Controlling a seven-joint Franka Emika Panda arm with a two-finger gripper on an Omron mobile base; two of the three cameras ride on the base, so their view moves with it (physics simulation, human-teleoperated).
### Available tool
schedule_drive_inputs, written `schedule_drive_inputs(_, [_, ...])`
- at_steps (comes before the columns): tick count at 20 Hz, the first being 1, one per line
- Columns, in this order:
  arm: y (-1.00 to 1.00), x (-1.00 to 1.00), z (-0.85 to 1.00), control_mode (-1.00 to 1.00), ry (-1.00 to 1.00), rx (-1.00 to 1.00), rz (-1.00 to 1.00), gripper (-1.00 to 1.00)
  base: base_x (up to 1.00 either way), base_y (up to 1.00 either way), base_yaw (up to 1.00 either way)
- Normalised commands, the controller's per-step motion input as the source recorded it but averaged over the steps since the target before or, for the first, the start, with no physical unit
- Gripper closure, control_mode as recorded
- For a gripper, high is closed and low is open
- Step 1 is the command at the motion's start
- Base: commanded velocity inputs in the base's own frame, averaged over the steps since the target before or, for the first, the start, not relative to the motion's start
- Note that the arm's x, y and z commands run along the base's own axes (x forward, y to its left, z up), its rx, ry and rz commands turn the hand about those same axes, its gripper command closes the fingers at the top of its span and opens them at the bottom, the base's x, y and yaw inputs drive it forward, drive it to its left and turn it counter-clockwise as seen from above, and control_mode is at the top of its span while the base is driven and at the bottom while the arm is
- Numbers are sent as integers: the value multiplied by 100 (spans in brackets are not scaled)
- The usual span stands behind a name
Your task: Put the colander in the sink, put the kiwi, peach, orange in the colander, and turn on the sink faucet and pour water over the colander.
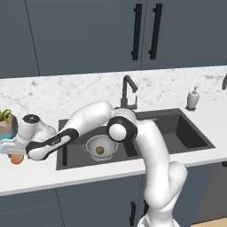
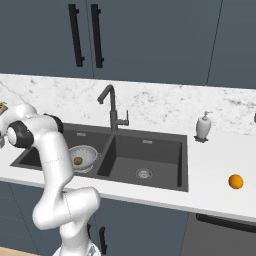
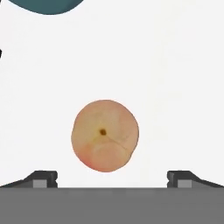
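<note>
I note the gripper (image 3: 112,177) spread wide and empty over the white counter (image 3: 175,87), the peach (image 3: 105,135) lying at 12 o'clock between its fingertips. The colander (image 1: 101,146), kiwi (image 1: 100,150) inside, sits in the sink (image 1: 186,133). The orange (image 2: 235,181) rests on the counter at the sink's 3 o'clock.
</note>
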Motion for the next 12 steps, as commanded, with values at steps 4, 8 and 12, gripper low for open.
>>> schedule_drive_inputs(4, [15, 15, -12, -100, 7, 0, -2, -100, 0, 0, 0])
schedule_drive_inputs(8, [17, 12, -11, -100, 6, 0, -2, -100, 0, 0, 0])
schedule_drive_inputs(12, [13, 12, -13, -100, 7, 0, -2, -100, 0, 0, 0])
